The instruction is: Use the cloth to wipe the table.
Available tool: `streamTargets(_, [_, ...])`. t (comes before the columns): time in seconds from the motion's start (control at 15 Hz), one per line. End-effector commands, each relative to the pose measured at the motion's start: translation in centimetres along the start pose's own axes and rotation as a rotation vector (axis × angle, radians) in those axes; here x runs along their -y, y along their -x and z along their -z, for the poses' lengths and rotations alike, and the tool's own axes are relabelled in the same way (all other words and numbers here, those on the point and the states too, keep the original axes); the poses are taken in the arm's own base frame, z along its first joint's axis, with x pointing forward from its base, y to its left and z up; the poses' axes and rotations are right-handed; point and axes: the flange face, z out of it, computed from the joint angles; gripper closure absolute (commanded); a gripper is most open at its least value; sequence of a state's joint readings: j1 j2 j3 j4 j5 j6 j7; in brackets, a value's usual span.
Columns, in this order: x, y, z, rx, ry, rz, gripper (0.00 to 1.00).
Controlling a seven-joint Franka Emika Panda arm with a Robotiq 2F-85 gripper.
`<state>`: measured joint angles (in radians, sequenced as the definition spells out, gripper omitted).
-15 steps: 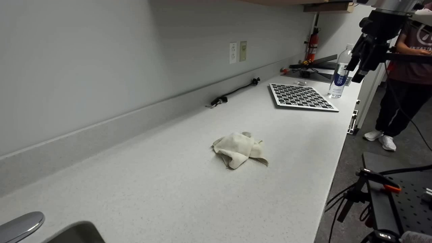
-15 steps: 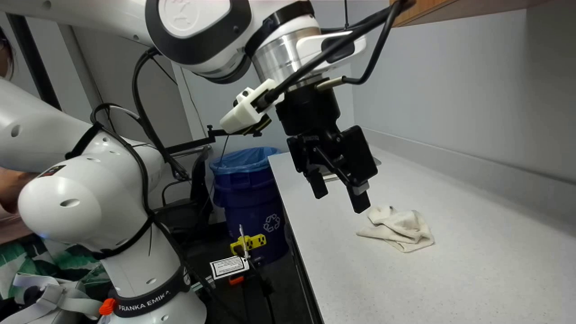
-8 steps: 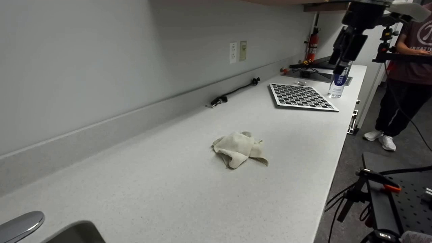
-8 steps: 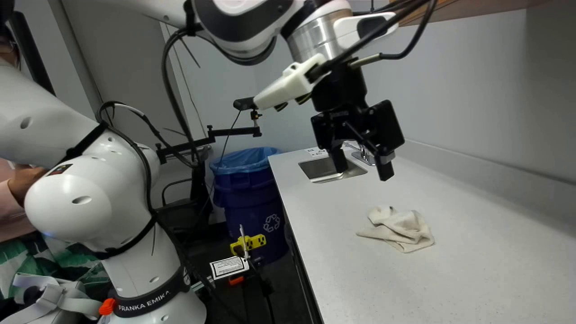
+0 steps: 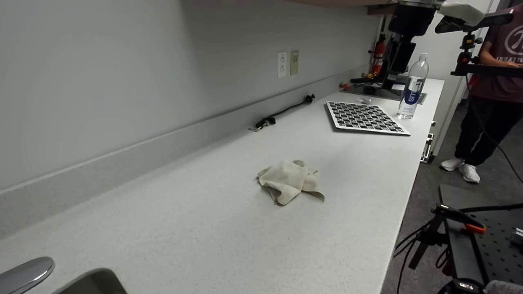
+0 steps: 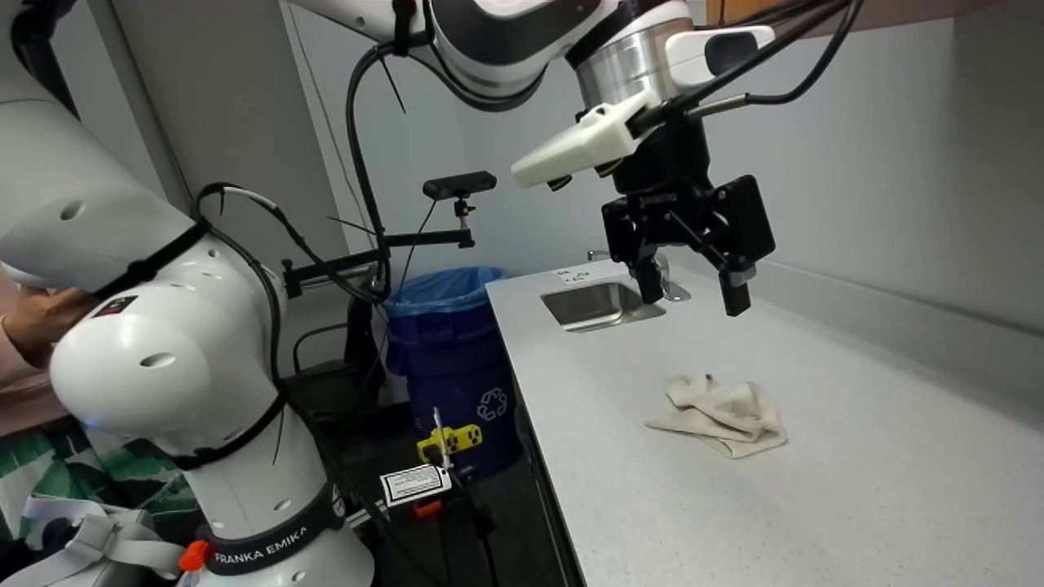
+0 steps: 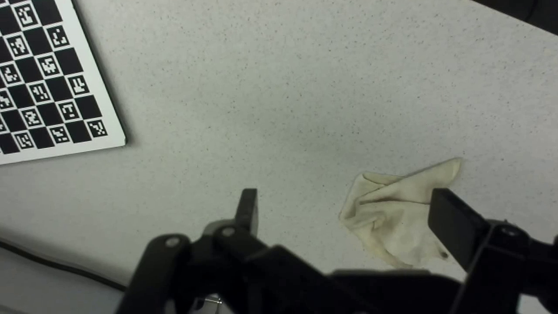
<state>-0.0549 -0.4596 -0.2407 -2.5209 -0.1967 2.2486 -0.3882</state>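
The cream-white cloth lies crumpled on the pale speckled table in both exterior views, and nothing touches it. High above the countertop, my gripper points downward with its jaws wide apart and nothing between them. In the wrist view the cloth appears low and right of centre, below the gripper. The right finger covers part of the cloth's right side from this angle. An exterior view shows the gripper at the far end, dark against the clutter behind it.
A black-and-white grid board lies farther along the counter, with a clear bottle standing beside it. A black cable runs by the raised back edge. A sink is set into the counter. Wooden cabinets hang overhead.
My gripper has travelled across toward the back wall and risen slightly, uncovering the sink. Its jaws have stayed wide. The cloth has not moved.
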Motion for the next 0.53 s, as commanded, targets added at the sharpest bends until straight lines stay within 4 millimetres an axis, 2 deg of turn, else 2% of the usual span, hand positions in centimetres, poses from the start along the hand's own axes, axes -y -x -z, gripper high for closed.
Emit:
streamTargets(0.0, [0.0,0.0,0.1,0.001,0.0,0.0,0.0])
streamTargets(0.2, [0.0,0.0,0.1,0.0,0.0,0.0,0.0])
streamTargets(0.47, [1.8,-0.8,-1.1,0.014,-0.013,0.03,0.0])
